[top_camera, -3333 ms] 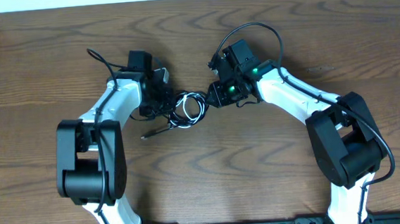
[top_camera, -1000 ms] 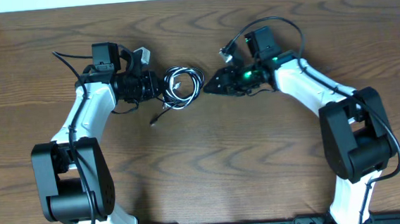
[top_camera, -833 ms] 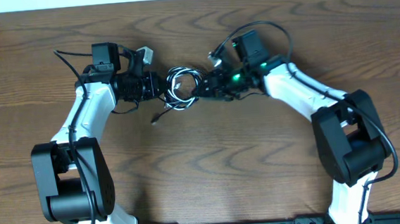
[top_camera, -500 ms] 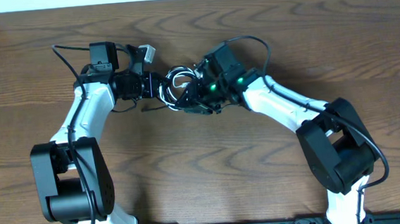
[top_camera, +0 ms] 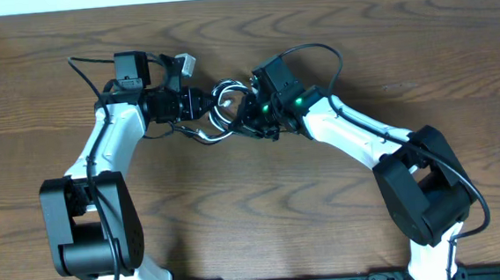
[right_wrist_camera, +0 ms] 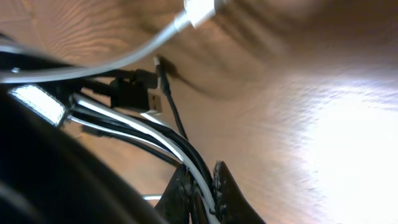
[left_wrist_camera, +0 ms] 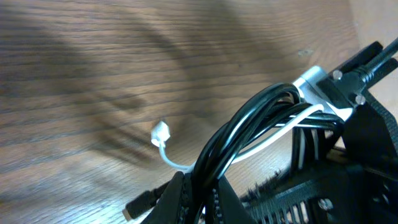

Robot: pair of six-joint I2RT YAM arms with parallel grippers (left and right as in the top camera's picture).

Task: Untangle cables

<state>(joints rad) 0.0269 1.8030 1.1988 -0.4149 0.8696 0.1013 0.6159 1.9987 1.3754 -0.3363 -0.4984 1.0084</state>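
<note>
Gripping from both sides, two robot arms stretch a bundle of thin black and white cables (top_camera: 222, 107) above a brown wood-grain table (top_camera: 326, 214). The bundle sits toward the far middle of the table. Its long axis runs left to right, from one gripper to the other, dipping slightly toward the near edge at its right end.

Just left of the bundle, the left gripper (top_camera: 196, 104) has its jaws clamped on several black strands and one white strand, which pass between its fingers in the left wrist view. Beside that grip, a small white plug (left_wrist_camera: 160, 132) sticks out from the bundle on a short curl of cord. A black plug (left_wrist_camera: 140, 205) lies lower down, pointing away from the fingers.

Below the bundle's left half, one dark loop (top_camera: 207, 134) sags toward the near edge.

Just right of the bundle, the right gripper (top_camera: 246, 114) is closed on white and black strands, pinched between its two fingers. Past them, a black flat-ended plug (right_wrist_camera: 134, 90) lies crosswise, and a second white plug (right_wrist_camera: 199, 9) hangs near the top of the right wrist view.
</note>
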